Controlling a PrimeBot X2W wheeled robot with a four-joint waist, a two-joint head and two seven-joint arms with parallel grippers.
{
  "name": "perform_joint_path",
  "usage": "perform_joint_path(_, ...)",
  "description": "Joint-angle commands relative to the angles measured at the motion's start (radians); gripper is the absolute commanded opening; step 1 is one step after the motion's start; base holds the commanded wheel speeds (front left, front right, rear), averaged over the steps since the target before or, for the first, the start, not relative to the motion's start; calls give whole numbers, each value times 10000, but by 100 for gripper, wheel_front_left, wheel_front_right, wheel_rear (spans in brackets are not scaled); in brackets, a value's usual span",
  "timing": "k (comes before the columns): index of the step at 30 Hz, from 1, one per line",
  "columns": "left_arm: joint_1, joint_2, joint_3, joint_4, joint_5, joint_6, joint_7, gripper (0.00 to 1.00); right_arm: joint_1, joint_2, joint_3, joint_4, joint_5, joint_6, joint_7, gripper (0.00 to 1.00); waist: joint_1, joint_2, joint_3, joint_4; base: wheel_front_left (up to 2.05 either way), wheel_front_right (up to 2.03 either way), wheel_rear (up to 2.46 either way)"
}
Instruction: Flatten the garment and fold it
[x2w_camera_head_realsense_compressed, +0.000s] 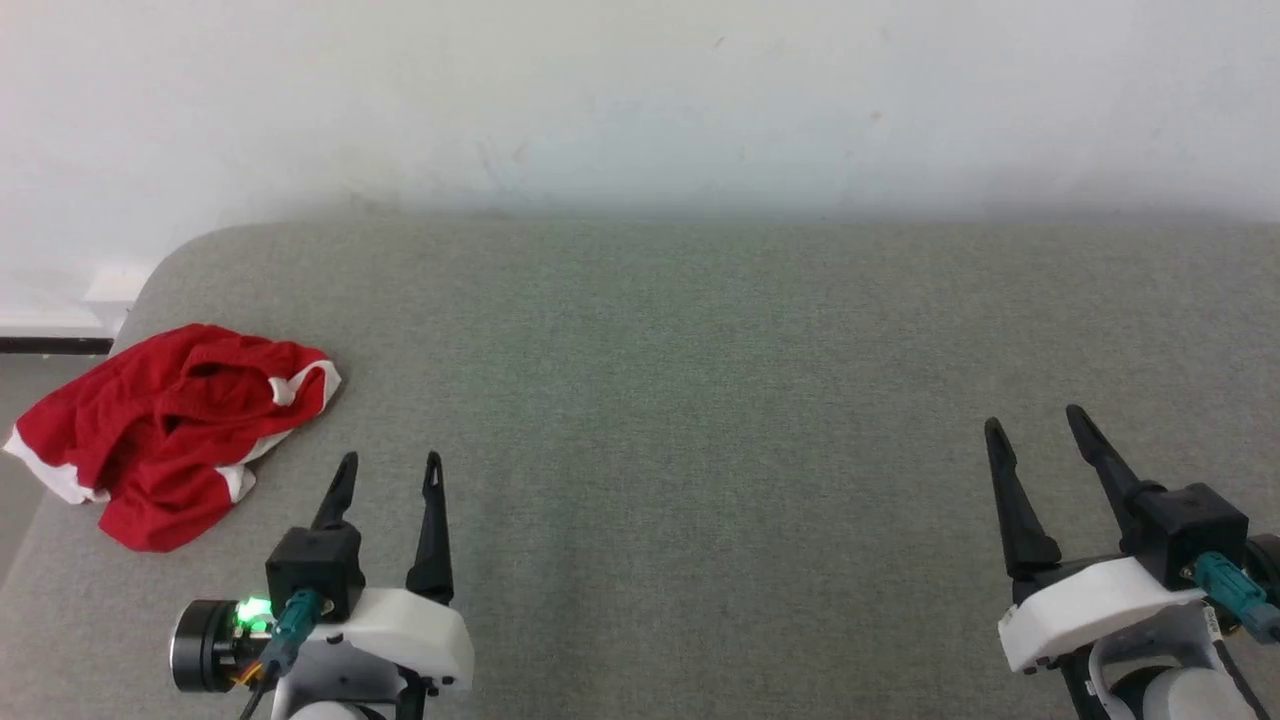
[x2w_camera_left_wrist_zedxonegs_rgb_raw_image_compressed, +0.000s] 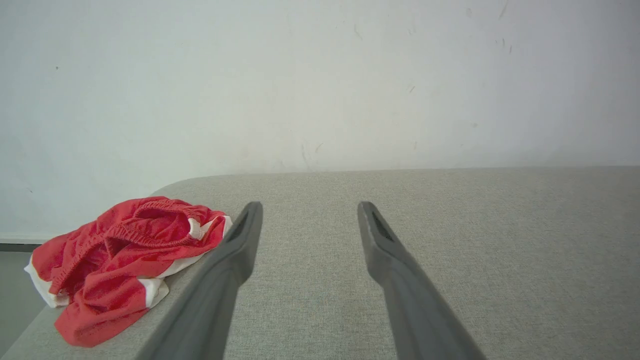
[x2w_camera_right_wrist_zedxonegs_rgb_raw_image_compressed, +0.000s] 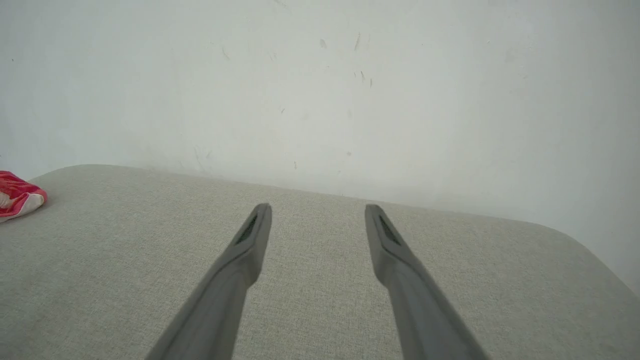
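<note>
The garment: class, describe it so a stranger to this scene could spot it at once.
Start at the wide grey cloth surface against the white wall. Go to its left edge, near the rounded corner, ahead and left of the left hand. There lies the garment: a crumpled heap, the one red thing, trimmed in white.

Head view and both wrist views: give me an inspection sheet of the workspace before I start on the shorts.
Surface: grey fabric surface, flat, with rounded far corners.
Job's things: red garment, crumpled in a heap at the surface's left edge and seeming to overhang it; not flattened.
Clutter: nothing seen.
Grippers: left gripper open, empty, near the garment but apart from it; right gripper open, empty, far from it.
Cables: left teal plug and right teal plug at the wrists.
Surroundings: white wall behind, lightly scuffed.
</note>
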Motion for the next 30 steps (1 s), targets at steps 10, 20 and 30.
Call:
perform_joint_path(10,-216,58,-29,-113,-51,370,-280,100,103,16,-100,-230,110,-7,-289,100,0,-1,95,761,0,0,0)
perform_joint_path(20,-331,19,-3,-205,-113,614,-489,100,124,20,-173,-379,121,-9,-497,100,0,-1,250,1503,0,0,0)
perform_joint_path(30,-391,-16,73,-252,-170,835,-677,100,126,23,-185,-512,122,-10,-685,100,0,-1,366,2117,0,0,0)
